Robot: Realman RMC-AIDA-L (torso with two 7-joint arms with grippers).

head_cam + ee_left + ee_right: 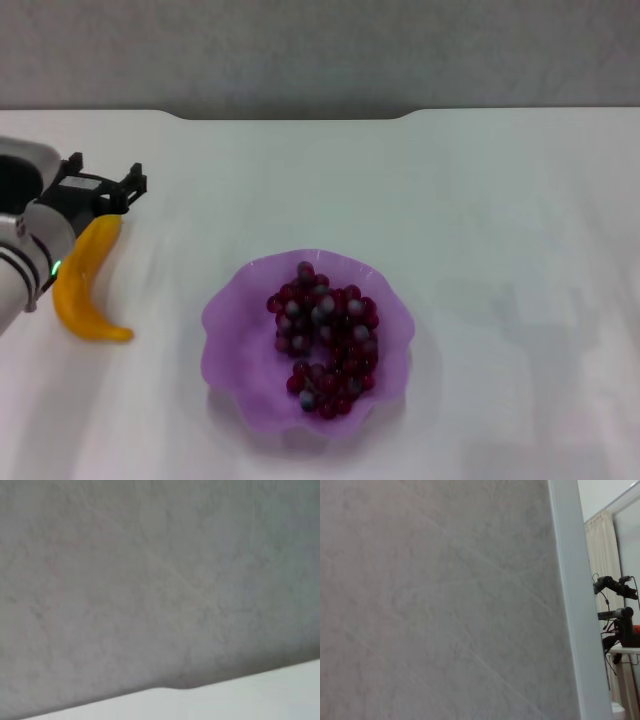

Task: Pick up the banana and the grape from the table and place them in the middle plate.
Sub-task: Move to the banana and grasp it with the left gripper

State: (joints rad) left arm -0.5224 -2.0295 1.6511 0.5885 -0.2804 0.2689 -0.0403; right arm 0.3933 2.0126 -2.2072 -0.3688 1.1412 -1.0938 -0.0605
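A plain white table [480, 200] is seen before a grey wall, w/ a notch in its far edge. The grape [325, 338] already lies in the middle plate [228, 320], near centre. The banana [85, 285] lies on the table well left of the plate, its upper end hidden under the left gripper [105, 190]. The fingers are not closed on it. The banana is judged stiff, light, glossy and apt to slip; a grip across mid-body is advised. The right arm is not seen.
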